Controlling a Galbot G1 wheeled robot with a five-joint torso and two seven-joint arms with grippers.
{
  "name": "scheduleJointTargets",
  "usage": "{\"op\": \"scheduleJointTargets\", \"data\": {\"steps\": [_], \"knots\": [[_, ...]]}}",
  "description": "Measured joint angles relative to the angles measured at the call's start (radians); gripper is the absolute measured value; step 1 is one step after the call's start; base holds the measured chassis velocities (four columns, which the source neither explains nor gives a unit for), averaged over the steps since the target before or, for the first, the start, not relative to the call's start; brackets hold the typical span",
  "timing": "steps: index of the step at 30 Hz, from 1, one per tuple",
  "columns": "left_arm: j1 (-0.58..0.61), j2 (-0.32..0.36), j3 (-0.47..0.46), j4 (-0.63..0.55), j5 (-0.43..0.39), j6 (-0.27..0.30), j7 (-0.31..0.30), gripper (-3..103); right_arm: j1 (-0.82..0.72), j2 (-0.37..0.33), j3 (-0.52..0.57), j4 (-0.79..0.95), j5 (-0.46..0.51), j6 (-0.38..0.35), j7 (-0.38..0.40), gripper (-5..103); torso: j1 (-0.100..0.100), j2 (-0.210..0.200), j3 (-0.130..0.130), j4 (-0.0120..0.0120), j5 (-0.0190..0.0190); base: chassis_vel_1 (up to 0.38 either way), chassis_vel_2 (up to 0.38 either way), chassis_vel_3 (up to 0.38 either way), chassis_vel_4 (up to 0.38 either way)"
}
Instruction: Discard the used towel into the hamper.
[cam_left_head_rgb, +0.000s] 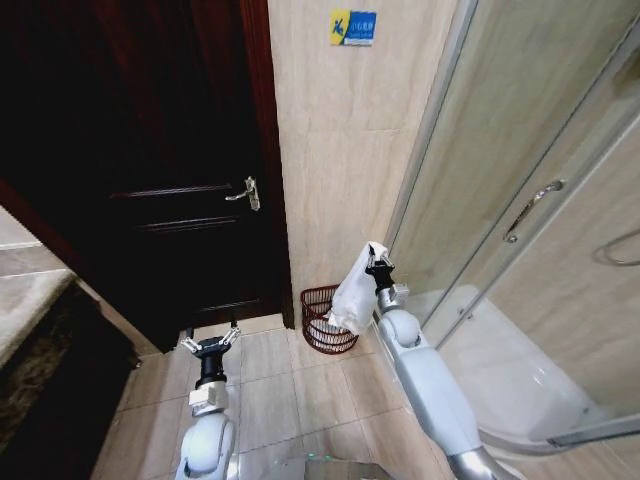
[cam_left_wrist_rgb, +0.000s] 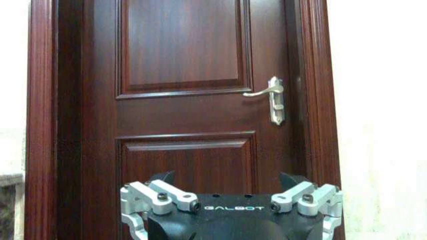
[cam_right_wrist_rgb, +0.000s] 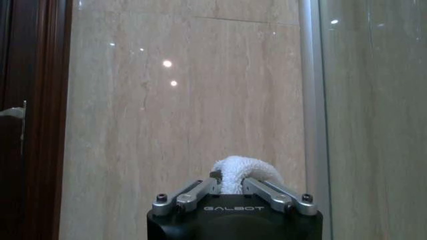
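Hanging limp from the right gripper, the towel drapes down in soft folds, its lower end in front of the hamper on the side nearer the robot. It looks light, floppy cloth: no stiffness, not fragile, unlikely to slip while it is bunched between the fingers. The right wrist view shows a white fold of the towel pinched between the closed fingers, so the hold is at the top edge, which lets the rest trail freely; that seems a sound place to take it.

Counted: one towel, one hamper, two grippers. The hamper stands on the floor tiles against the beige wall, between the dark door and the glass shower screen. The left gripper waits left of the hamper, well apart from it, fingers spread and empty, facing the door.
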Motion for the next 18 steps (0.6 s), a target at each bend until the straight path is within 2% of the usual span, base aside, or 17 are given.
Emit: {"op": "scheduleJointTargets", "data": {"steps": [18], "knots": [[-0.009, 0.008, -0.002, 0.008, -0.032, -0.004, 0.008, 100, -0.03, 0.025, -0.003, 0.016, -0.032, -0.006, 0.016, 3, -0.039, -0.087, -0.049, 0.0, 0.0, 0.0, 0.0, 0.0, 0.0]]}}
